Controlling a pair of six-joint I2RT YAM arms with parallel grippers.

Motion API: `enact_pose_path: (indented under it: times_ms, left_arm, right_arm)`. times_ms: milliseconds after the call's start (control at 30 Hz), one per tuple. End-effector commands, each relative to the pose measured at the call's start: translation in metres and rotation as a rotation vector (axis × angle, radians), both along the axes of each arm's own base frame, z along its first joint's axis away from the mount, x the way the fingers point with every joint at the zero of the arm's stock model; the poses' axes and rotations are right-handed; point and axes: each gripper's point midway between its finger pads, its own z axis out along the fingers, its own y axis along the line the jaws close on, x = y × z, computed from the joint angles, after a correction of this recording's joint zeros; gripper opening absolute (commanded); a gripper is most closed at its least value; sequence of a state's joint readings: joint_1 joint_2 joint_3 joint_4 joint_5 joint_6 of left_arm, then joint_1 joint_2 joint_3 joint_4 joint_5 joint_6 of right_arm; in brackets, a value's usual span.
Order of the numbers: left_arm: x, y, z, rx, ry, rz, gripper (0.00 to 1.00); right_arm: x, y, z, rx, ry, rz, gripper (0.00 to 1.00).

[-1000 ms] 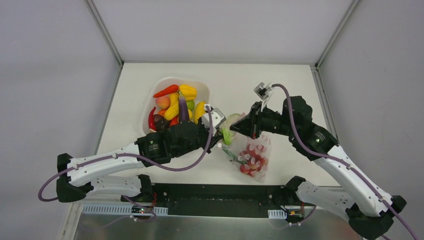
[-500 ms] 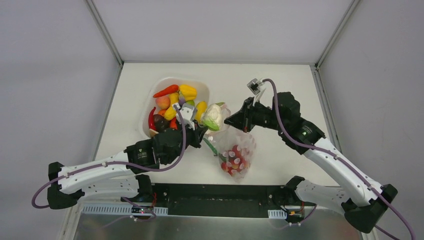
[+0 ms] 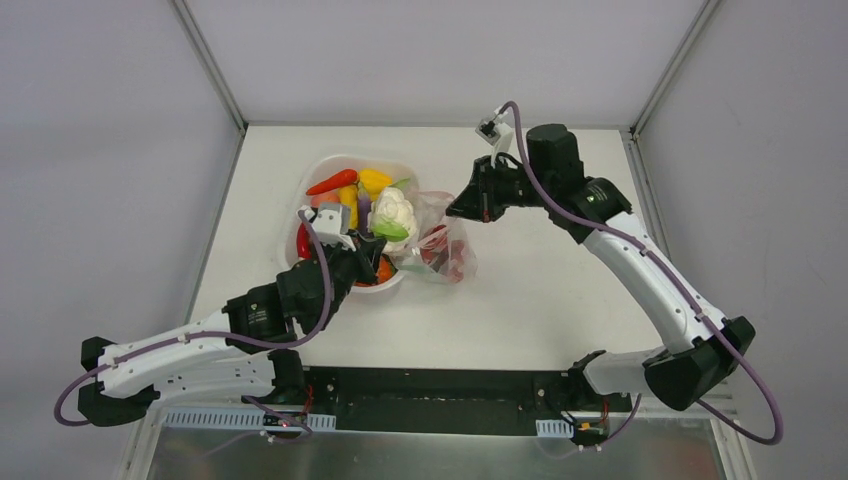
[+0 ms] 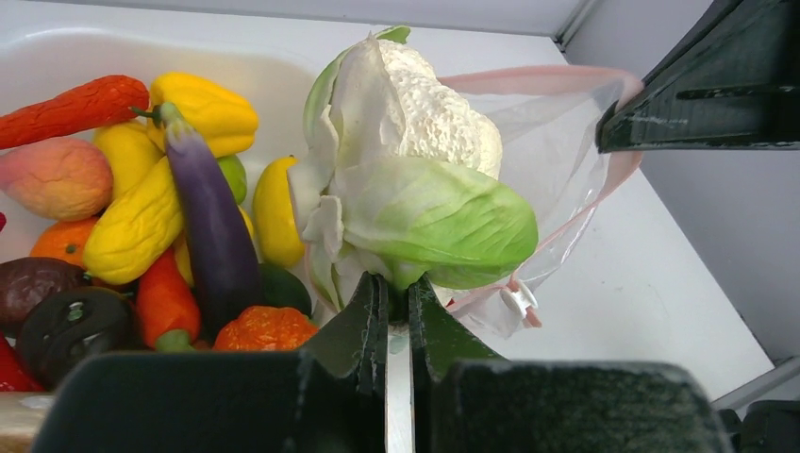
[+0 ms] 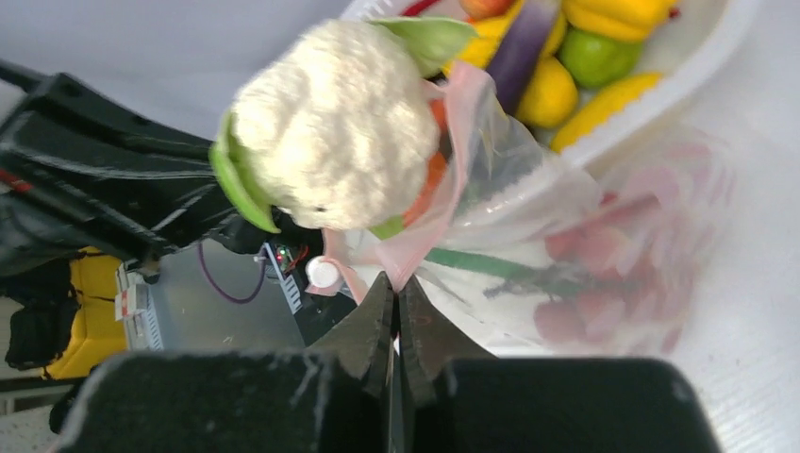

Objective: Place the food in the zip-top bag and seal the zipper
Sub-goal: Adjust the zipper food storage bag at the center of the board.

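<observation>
My left gripper [image 4: 397, 288] [image 3: 368, 258] is shut on the green stem of a white cauliflower [image 4: 415, 179] [image 3: 393, 216] and holds it at the mouth of the clear zip-top bag [image 3: 443, 240]. My right gripper [image 5: 397, 281] [image 3: 455, 210] is shut on the bag's pink zipper strip [image 5: 443, 203] and holds the mouth up. The bag [image 5: 604, 255] holds red fruit and a green stem. The zipper's white slider [image 4: 518, 301] [image 5: 322, 273] hangs at the strip's end. The cauliflower [image 5: 330, 142] sits at the strip's edge; I cannot tell whether it is inside.
A white tub [image 3: 405, 180] behind the cauliflower holds several more toy foods: a purple eggplant [image 4: 208, 222], yellow pieces [image 4: 203, 104], a red-orange carrot [image 4: 71, 109], a peach [image 4: 52, 175]. The bag lies against the tub's right rim.
Both grippers moved up and left toward the tub, dragging the bag and cauliflower along. The bag now lies against the tub's right side.
</observation>
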State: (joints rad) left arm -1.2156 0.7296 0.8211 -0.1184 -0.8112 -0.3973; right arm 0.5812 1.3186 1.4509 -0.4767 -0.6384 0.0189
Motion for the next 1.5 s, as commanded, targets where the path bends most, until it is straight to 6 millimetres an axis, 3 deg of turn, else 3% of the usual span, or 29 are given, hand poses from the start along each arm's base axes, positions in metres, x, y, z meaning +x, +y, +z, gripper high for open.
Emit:
enact_pose_path:
  times_ms: [0, 67, 133, 367, 500, 633, 933, 1200, 1300, 1467]
  left_arm:
    - [0.002, 0.014, -0.002, 0.097, -0.01, 0.027, 0.0]
    - [0.0, 0.008, -0.002, 0.121, -0.003, -0.007, 0.0]
    - [-0.001, 0.006, -0.001, 0.134, 0.004, -0.02, 0.0]
    - [-0.007, 0.01, 0.026, 0.114, -0.027, -0.066, 0.0]
    - [-0.016, 0.002, 0.034, 0.179, -0.023, -0.162, 0.0]
    - [-0.024, -0.007, 0.038, 0.219, -0.031, -0.253, 0.0]
    - [-0.04, -0.022, 0.077, -0.004, -0.147, -0.372, 0.0]
    - [-0.036, -0.029, 0.098, -0.317, -0.186, -0.343, 0.0]
    - [-0.032, -0.032, 0.093, -0.367, -0.169, -0.334, 0.0]
    - [-0.029, -0.053, 0.066, -0.457, -0.079, -0.387, 0.0]
  right_arm:
    - [0.006, -0.019, -0.041, -0.098, 0.156, -0.169, 0.04]
    - [0.003, -0.02, -0.059, -0.122, 0.202, -0.213, 0.06]
    - [0.0, -0.02, -0.064, -0.128, 0.199, -0.263, 0.07]
    - [0.006, -0.015, -0.037, -0.031, 0.138, -0.383, 0.05]
    - [-0.004, -0.001, -0.021, 0.025, 0.134, -0.377, 0.03]
    - [-0.01, 0.002, -0.027, -0.018, 0.113, -0.418, 0.02]
    - [-0.012, 0.0, -0.03, -0.006, 0.099, -0.441, 0.02]
    - [-0.013, 0.005, -0.033, -0.001, 0.104, -0.426, 0.03]
    - [-0.014, 0.004, -0.029, 0.014, 0.094, -0.428, 0.03]
    - [-0.012, 0.002, -0.026, 0.024, 0.082, -0.444, 0.03]
